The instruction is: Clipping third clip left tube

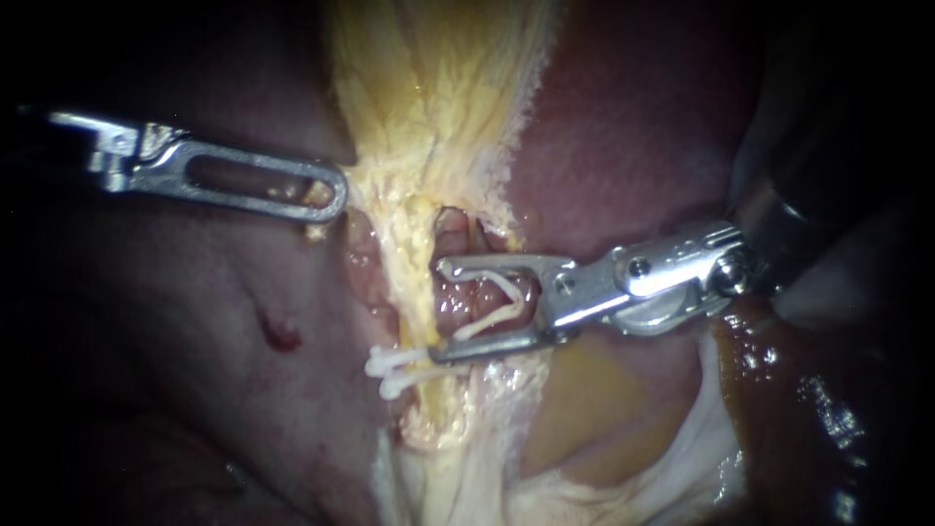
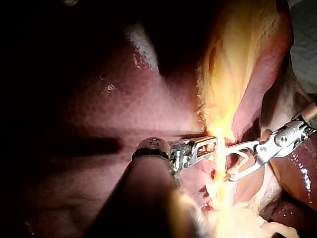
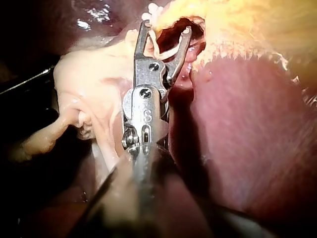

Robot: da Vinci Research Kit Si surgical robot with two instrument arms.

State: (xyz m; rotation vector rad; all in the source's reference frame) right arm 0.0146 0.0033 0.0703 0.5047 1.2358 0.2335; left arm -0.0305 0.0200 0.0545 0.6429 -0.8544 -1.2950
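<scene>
Right instrument (image 1: 438,310) jaws wide, holding open clip (image 1: 492,304) just beside left tube (image 1: 417,292). Endoscope shows two clips (image 1: 390,375) on it, washed out in left wrist view. Left instrument (image 1: 329,195) jaws grip yellow tissue (image 1: 438,107); liver (image 1: 633,117) around.

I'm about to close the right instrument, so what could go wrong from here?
The right instrument holds the new clip spread in its jaws, whose tips only just reach the tube; closing now might catch it only partly. The two placed clips lie right by the lower jaw tip, so it may nudge them.
</scene>
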